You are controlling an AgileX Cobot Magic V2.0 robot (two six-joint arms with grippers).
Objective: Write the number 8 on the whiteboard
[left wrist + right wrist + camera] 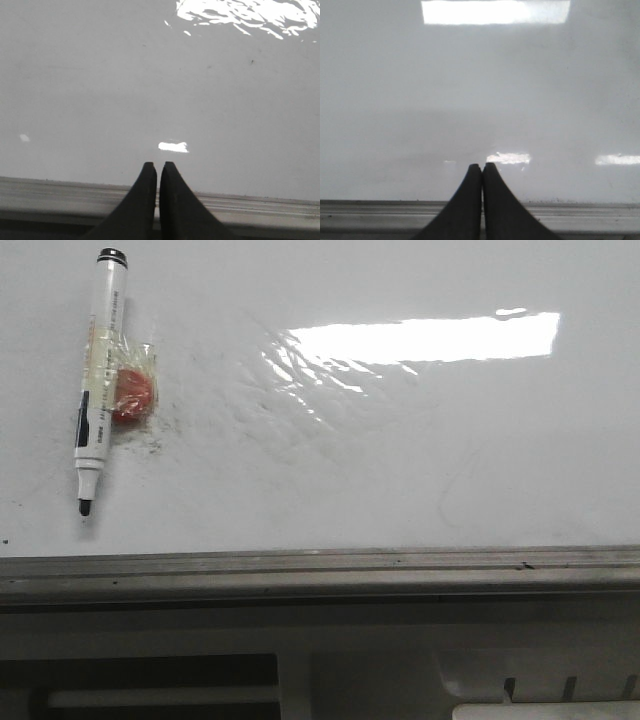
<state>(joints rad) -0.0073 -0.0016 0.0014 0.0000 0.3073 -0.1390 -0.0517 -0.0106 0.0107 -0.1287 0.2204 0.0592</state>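
Tools: your left tool and right tool both show fingers pressed together, empty, above the near edge rail | whiteboard: fills your front view, no inked 8 visible | marker pen: uncapped, far left, tip toward you, red lump taped alongside.
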